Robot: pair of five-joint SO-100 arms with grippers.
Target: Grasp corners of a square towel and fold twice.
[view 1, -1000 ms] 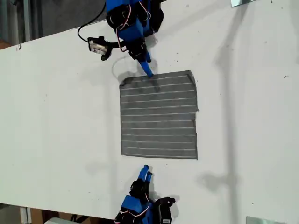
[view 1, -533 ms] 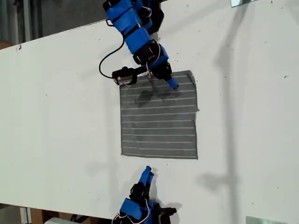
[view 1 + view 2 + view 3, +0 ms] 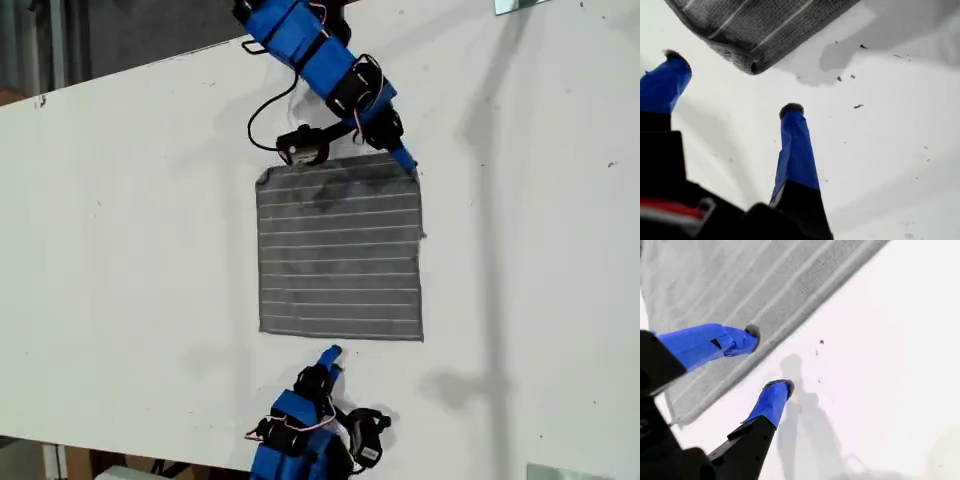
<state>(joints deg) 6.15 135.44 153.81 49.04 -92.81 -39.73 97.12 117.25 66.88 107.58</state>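
Note:
The grey striped towel lies flat and unfolded on the white table. My first gripper reaches in from the exterior view's top and hovers at the towel's upper right corner. In the first wrist view my first gripper is open, and that frayed corner sits just ahead of the gap, apart from both fingers. My second gripper stands at the towel's lower edge. It is open, with one finger over the towel and the other over bare table. Another corner shows nearby.
A black camera module and its cable hang off the first arm at the towel's upper edge. The table's edge runs along the exterior view's top left and bottom left. Metal pieces sit at that view's right corners.
My first gripper swept along the towel's upper edge, from its upper left corner to its upper right corner in the exterior view. My second gripper edged slightly rightward and closer to the lower edge.

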